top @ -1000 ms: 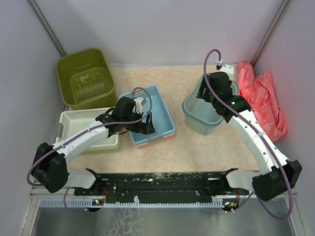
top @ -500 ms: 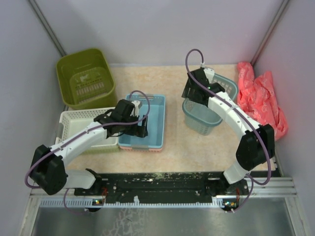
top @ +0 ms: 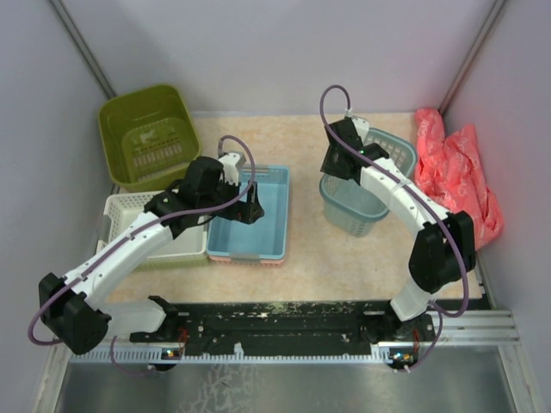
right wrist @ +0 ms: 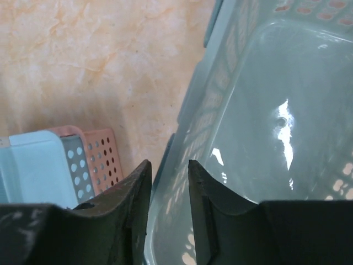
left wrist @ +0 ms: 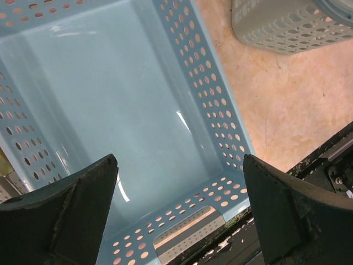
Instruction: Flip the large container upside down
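Left tool (left wrist: 179,161) gapes wide over a pale-blue perforated tray (left wrist: 110,83) — beyond, a grey-green lattice basket (left wrist: 287,25) stands on the desk (left wrist: 287,105).

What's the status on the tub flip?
Left end effector open over blue tray. Right end effector narrow at teal basket rim, grip unclear. Basket still upright.

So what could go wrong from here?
The tub to be flipped is the teal basket on the right, with other tubs around, so a wrong container may get turned. The right claw seems to pinch the basket rim and could tip it. The left claw hangs open over the blue tray and might snag it.
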